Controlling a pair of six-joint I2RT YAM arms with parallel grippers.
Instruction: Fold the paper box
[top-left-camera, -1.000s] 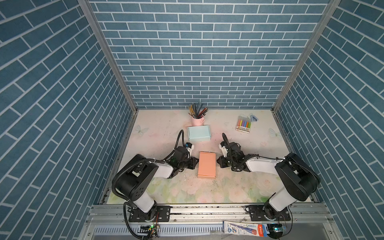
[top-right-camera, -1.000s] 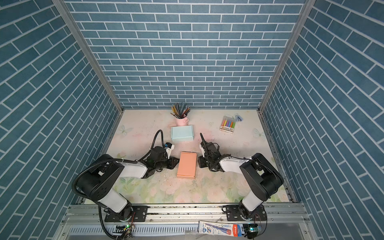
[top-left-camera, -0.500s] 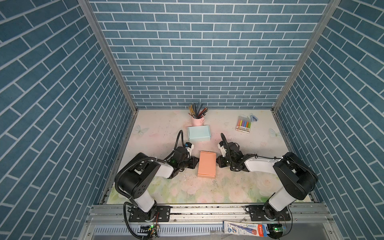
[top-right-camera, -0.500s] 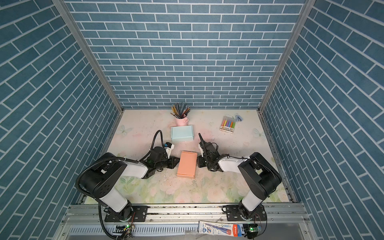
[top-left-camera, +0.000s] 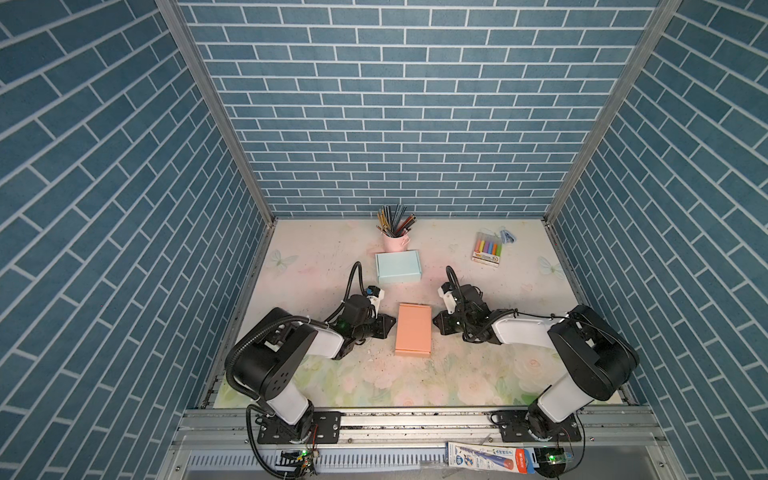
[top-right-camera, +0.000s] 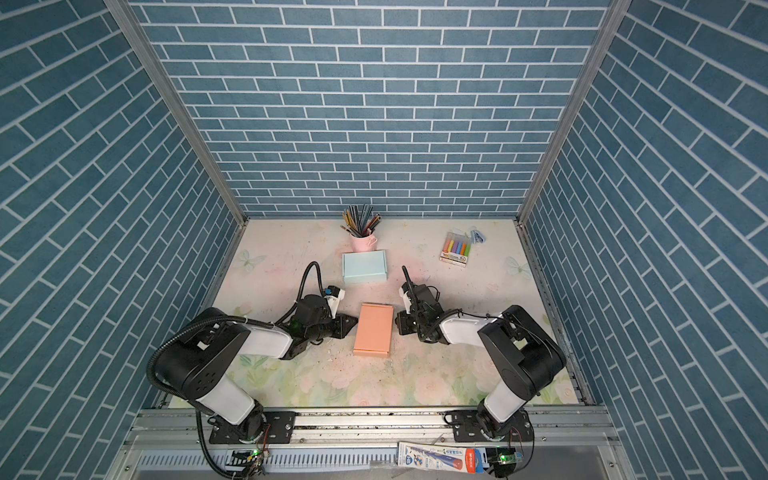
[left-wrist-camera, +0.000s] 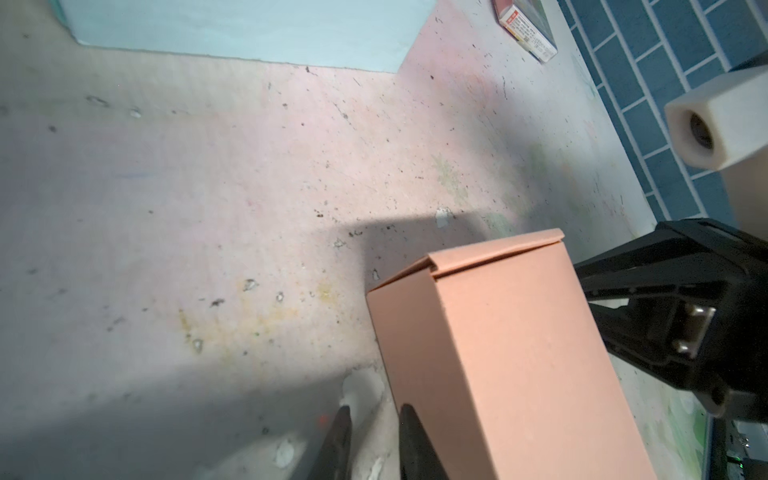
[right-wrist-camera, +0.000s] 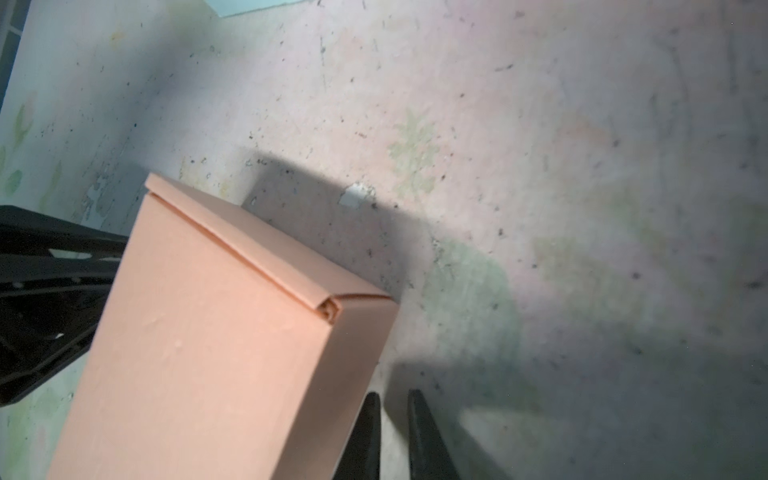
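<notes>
Left hand (left-wrist-camera: 372, 415) and right hand (right-wrist-camera: 392, 401), each slightly parted and empty, flank the orange box (top-left-camera: 412, 330), centre of both top views.

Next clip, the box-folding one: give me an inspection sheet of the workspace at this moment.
Surface: floral mat, speckled with dirt and chipped spots.
Job's things: peach box, closed, lying flat between the grippers.
Clutter: teal box, pencil cup and marker pack at the back.
Grippers: left gripper and right gripper flank the peach box, jaws narrowly apart, empty; contact unclear.
Cables: left hose and right hose loop above the wrists, off the box.
Surroundings: blue brick walls; packet below the front rail.
</notes>
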